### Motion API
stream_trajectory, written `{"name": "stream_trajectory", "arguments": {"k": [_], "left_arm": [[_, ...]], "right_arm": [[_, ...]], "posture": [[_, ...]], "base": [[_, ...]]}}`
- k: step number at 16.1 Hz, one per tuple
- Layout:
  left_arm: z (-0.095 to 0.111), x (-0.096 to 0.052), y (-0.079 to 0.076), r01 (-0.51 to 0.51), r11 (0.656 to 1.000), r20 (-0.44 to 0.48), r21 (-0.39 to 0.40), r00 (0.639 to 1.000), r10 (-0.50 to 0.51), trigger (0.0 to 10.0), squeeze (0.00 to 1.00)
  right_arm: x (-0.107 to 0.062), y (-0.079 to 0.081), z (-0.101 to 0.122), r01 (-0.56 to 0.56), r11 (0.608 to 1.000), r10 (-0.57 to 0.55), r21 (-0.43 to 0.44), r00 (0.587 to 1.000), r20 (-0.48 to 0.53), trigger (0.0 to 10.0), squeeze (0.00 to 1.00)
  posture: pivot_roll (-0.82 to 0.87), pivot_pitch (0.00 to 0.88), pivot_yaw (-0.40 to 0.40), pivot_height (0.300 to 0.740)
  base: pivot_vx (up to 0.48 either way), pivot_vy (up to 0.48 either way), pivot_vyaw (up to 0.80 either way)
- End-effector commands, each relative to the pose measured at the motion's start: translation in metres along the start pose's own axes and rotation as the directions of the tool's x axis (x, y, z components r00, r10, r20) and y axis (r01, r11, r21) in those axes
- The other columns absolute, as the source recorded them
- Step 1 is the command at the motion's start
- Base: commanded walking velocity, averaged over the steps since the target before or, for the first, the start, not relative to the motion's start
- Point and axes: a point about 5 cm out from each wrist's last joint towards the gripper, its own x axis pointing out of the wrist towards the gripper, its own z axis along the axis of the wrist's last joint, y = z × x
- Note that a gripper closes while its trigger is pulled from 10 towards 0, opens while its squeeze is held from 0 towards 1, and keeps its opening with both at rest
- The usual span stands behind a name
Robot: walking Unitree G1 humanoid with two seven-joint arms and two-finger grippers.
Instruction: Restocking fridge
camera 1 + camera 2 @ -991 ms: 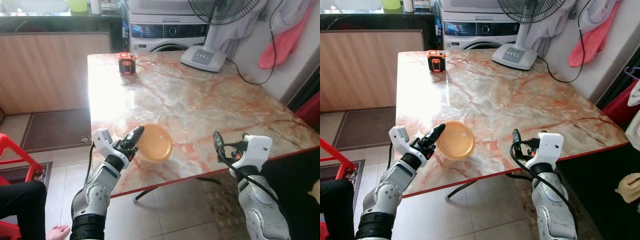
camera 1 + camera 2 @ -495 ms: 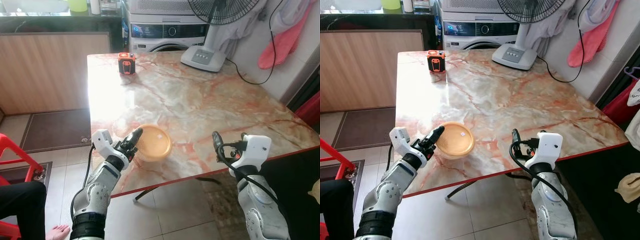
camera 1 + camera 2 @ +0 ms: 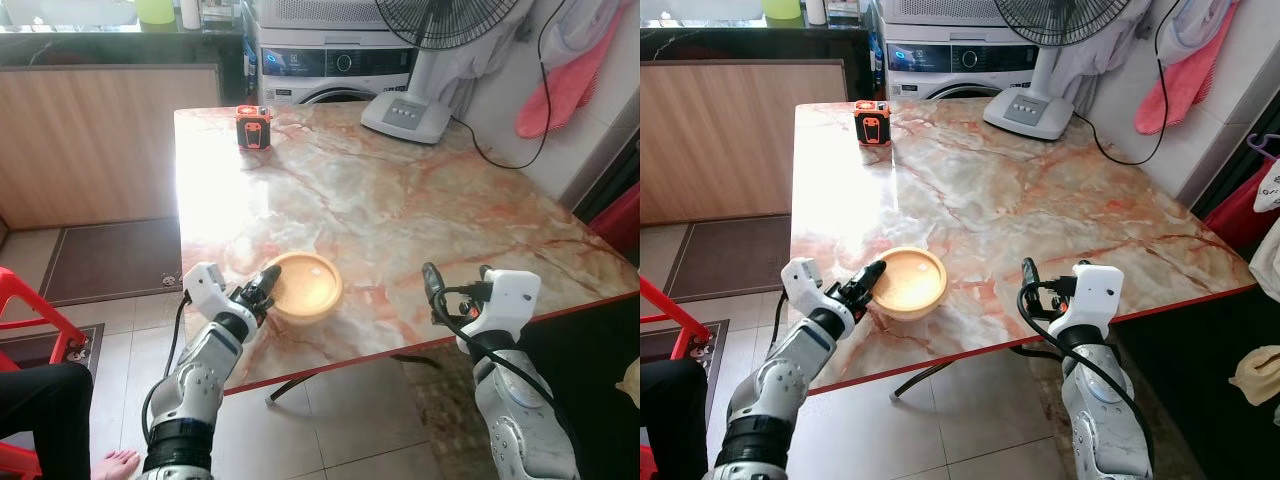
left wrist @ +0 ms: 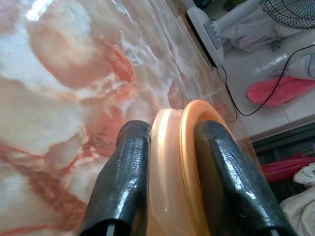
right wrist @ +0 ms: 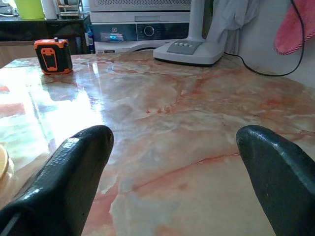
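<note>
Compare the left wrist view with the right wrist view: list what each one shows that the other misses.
Left wrist view: the left gripper shut on the orange-lidded container. Right wrist view: the right gripper open above the marble table, an orange and black device and the washing machine. Both show the table and the fan base.
</note>
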Motion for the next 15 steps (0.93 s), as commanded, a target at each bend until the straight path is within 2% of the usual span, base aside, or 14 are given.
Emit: {"name": "stream_trajectory", "arguments": {"k": [1,5,11,14,15], "left_arm": [[-0.003,0.001,0.003,-0.028,1.0,-0.015,0.002,1.0,0.028,0.0,0.0],[-0.002,0.002,0.003,-0.035,0.999,-0.013,0.004,0.999,0.035,0.0,0.0],[-0.002,0.004,-0.003,0.001,0.998,0.004,-0.067,1.0,-0.001,0.0,0.0],[0.003,0.003,-0.014,0.084,0.994,0.058,-0.072,0.995,-0.08,0.0,0.0],[0.008,0.0,-0.024,0.172,0.983,0.103,-0.06,0.981,-0.165,0.0,0.0]], "right_arm": [[0.002,-0.002,-0.001,0.004,1.0,-0.004,0.001,1.0,-0.009,10.0,0.0],[0.002,-0.002,-0.001,0.003,1.0,-0.003,-0.001,1.0,-0.011,10.0,0.0],[0.002,-0.001,-0.001,0.001,1.0,-0.001,-0.002,1.0,-0.012,10.0,0.0],[0.003,-0.001,-0.001,0.002,1.0,-0.002,-0.002,1.0,-0.009,10.0,0.0],[0.003,-0.001,0.0,0.004,1.0,-0.004,-0.002,1.0,-0.006,10.0,0.0]], "posture": [[-0.09,0.0,-0.119,0.74],[-0.08,0.0,-0.12,0.74],[-0.09,0.0,-0.121,0.74],[-0.08,0.0,-0.121,0.74],[-0.08,0.0,-0.12,0.74]], "base": [[0.0,0.0,0.0],[0.0,0.0,0.0],[0.0,0.0,0.0],[0.0,0.0,0.0],[0.0,0.0,0.0]]}}
